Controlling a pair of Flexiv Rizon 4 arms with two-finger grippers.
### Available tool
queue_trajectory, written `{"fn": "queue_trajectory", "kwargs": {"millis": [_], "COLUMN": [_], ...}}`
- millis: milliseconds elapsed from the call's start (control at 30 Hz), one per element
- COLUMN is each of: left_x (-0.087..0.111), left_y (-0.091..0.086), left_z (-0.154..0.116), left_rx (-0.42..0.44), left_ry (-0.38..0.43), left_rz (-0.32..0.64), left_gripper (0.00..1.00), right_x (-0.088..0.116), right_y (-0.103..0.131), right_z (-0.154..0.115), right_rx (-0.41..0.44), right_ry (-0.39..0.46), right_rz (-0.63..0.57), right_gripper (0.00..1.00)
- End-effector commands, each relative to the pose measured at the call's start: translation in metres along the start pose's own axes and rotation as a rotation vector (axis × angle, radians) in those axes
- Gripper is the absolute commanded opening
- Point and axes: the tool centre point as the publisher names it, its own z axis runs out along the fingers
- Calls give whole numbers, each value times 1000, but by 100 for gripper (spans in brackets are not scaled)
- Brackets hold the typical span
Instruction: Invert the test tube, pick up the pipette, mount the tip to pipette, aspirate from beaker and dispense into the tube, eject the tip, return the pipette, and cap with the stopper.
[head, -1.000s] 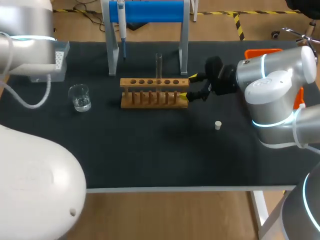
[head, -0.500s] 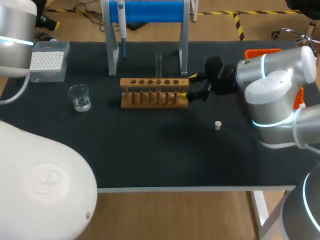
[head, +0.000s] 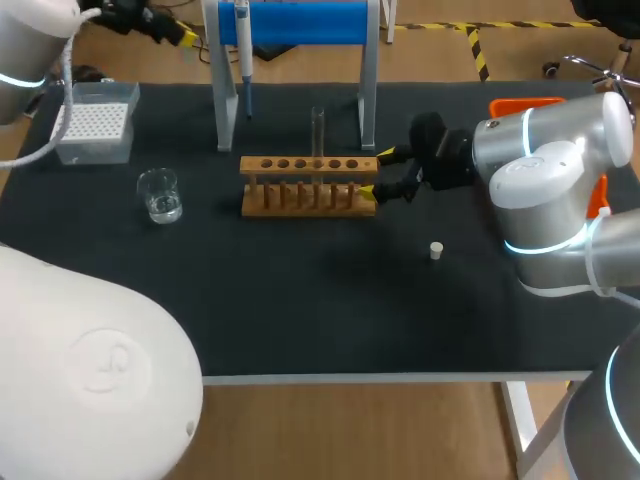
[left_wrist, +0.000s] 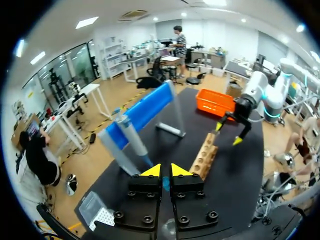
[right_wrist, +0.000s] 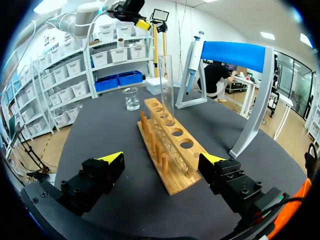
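Beaker (head: 159, 194) with a little clear liquid sits at the table's (head: 300, 300) left side. Tip box (head: 95, 120) behind it, rows of white tips inside. Test tube (head: 318, 130) stands upright in a middle hole of the wooden rack (head: 308, 185); can't tell if anything is in it. Orange bin (head: 525, 103) at far right, contents hidden by the arm. Pipette (head: 243, 50) hangs on the blue stand (head: 300, 22) behind the rack. Stopper (head: 436, 250) lies alone on the mat, right of the rack.

Right gripper (head: 377, 172) released, fingers wide on either side of the rack's right end, not touching. Left gripper (left_wrist: 162, 171) clenched on something thin, most likely, up past the far left corner.

Since earlier: left arm lifted off the tip box, which is now fully uncovered; right arm unmoved.

Counts: one beaker, one tube, one rack, one pipette, one stopper, one tip box, one bin.
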Motion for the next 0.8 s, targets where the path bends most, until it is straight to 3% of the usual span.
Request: {"fn": "queue_trajectory", "kwargs": {"millis": [33,233,800], "left_x": [18,49,95], "left_y": [-16,-27,-41], "left_z": [12,37,51], "left_rx": [-78,-81,-55], "left_ry": [63,173,193], "left_rz": [36,119,65], "left_gripper": [0,0,0], "right_x": [0,0,0], "right_y": [0,0,0], "right_z": [0,0,0], "right_rx": [0,0,0], "right_ry": [0,0,0], "right_rz": [0,0,0], "right_gripper": [100,100,100]}}
